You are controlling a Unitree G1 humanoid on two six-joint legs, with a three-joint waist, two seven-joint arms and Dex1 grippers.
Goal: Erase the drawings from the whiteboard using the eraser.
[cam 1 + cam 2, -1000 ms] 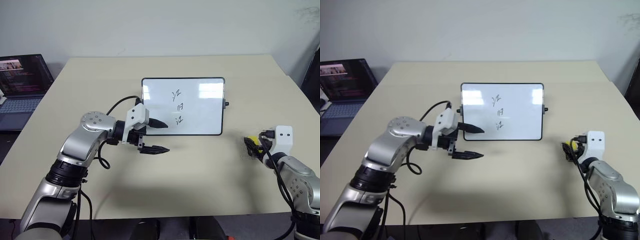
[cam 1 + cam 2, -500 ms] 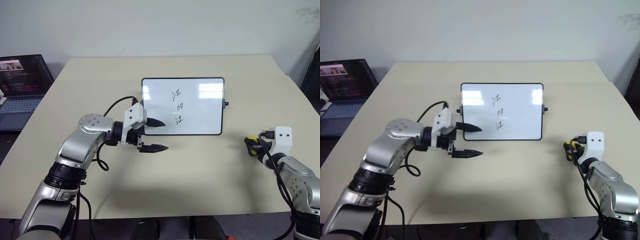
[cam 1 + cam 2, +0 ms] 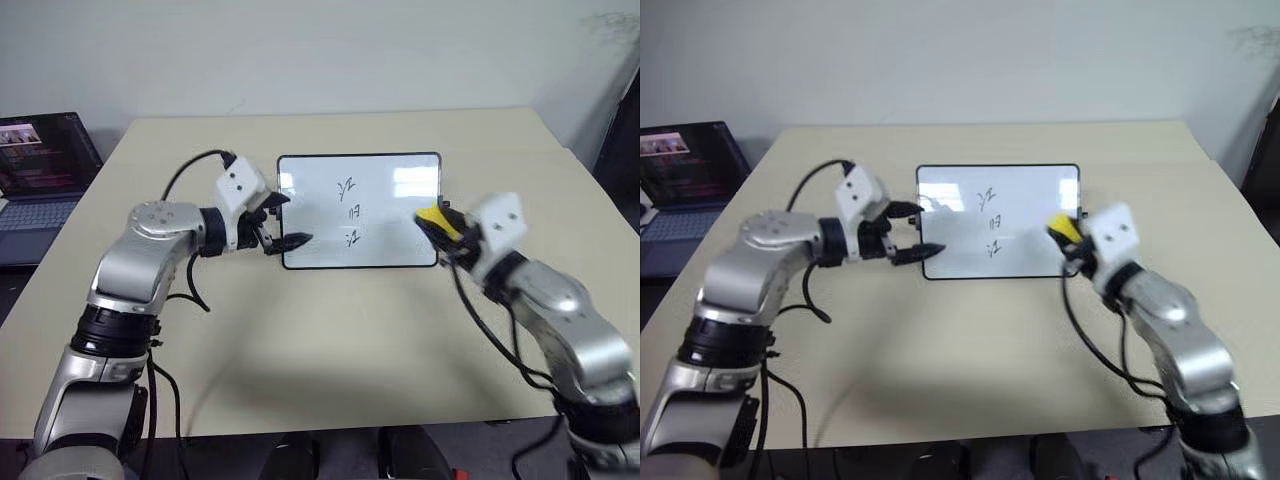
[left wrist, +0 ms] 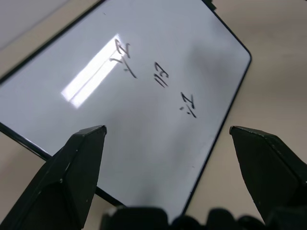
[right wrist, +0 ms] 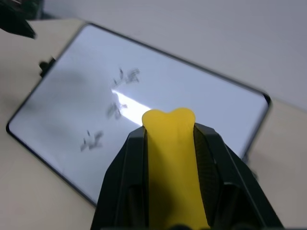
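The whiteboard [image 3: 390,243] stands propped on the beige table, with the drawings [image 3: 348,211], three black scribbles, in a column near its middle. My left gripper [image 3: 288,219] is open at the board's left edge, one finger high and one low. In the left wrist view its fingers [image 4: 76,167] spread wide in front of the whiteboard [image 4: 144,143]. My right gripper [image 3: 442,228] is shut on the yellow eraser [image 3: 432,217] at the board's right edge, raised off the table. The right wrist view shows the eraser [image 5: 170,158] between black fingers, facing the drawings [image 5: 115,110].
An open laptop [image 3: 40,160] with a lit screen sits off the table's far left corner. A black knob [image 3: 918,221] sticks out at the board's left side. Bare tabletop [image 3: 340,340] lies in front of the board.
My right arm lifted off the table at the right and swung left to the board's right edge with the eraser. My left gripper rose and moved to the board's left edge.
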